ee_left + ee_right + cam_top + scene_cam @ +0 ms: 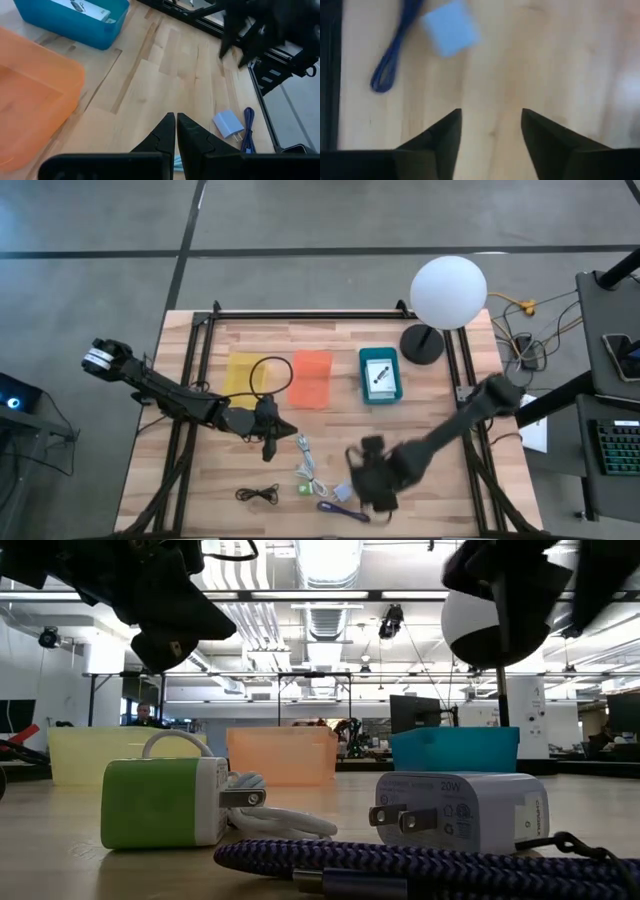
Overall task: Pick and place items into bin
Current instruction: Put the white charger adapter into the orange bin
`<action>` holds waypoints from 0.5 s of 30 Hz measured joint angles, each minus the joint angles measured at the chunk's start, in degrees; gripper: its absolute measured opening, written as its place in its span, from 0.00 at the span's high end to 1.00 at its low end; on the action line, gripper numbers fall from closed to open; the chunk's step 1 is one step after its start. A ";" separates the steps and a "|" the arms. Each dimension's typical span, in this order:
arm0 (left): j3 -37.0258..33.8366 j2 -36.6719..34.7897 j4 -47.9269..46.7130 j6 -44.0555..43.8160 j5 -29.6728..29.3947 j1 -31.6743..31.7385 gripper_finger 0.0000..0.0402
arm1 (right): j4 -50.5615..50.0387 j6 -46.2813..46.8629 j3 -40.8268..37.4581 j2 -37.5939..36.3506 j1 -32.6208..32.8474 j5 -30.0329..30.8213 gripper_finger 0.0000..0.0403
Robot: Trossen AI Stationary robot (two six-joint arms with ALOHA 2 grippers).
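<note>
Several small items lie near the table's front edge: a black cord, a white cord, a green plug, a lavender cube and a purple cord. My right gripper hangs open above bare wood just right of the cube and the purple cord, pointing steeply down. My left gripper stays shut above the table's middle left, holding nothing. The blue bin holds a white card.
A yellow bin, an orange bin and the blue bin stand in a row at the back. A black cord loop lies over the yellow bin's right rim. A white globe lamp stands at the back right.
</note>
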 joint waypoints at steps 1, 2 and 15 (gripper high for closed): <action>0.00 0.00 -0.02 0.00 0.01 -0.10 1.00 | 0.09 -3.39 1.93 2.56 0.85 0.12 0.50; 0.00 0.00 -0.02 -0.03 0.12 -0.19 1.00 | 0.09 -6.58 4.05 5.20 1.53 0.10 0.47; 0.00 0.00 -0.42 -1.93 3.13 -2.76 1.00 | -5.70 -18.05 26.35 25.74 -0.83 -0.39 0.33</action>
